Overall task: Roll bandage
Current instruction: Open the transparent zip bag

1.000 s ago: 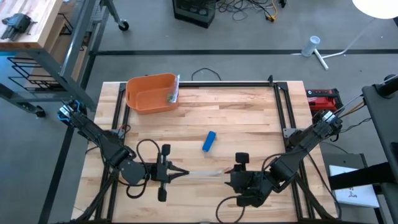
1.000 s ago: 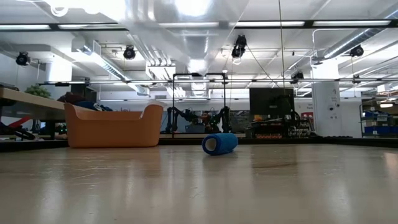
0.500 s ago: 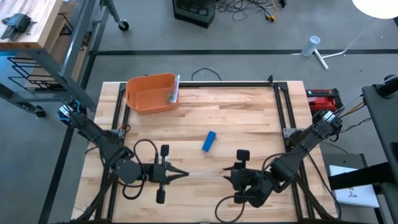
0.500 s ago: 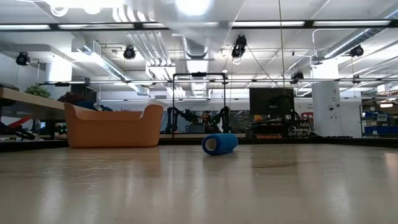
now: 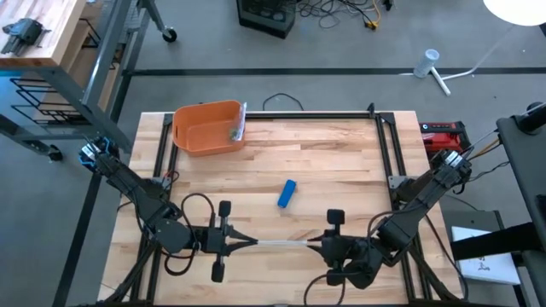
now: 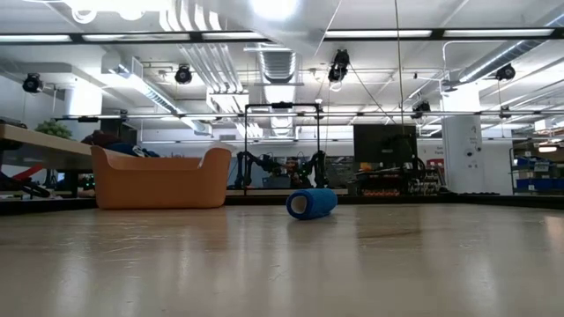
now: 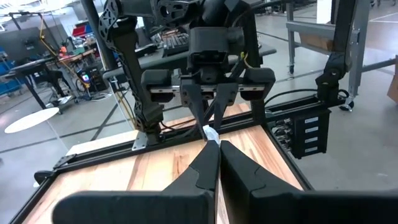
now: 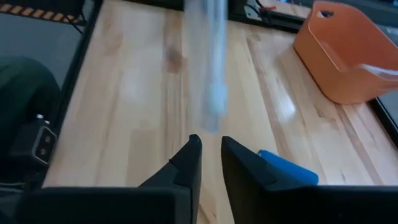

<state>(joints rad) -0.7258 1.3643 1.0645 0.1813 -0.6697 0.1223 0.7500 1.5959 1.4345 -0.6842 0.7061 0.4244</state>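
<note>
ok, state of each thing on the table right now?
left gripper: shut on one end of the bandage strip
right gripper: at the strip's other end, fingers a little apart
bandage strip: unrolled, stretched between the grippers
blue roll: rolled up, lying on its side, untouched
orange bin: upright, small item inside

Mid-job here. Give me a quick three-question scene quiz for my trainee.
1. True or false: the roll lies inside the bin.
2. The strip spans the gap between: A) the left gripper and the right gripper; B) the bin and the roll; C) the roll and the table's far edge.
3. Fill in: the left gripper's jaws are ___ on the strip.

Key: 1 false, it lies on the table, apart from the bin; 2 A; 3 shut.
</note>
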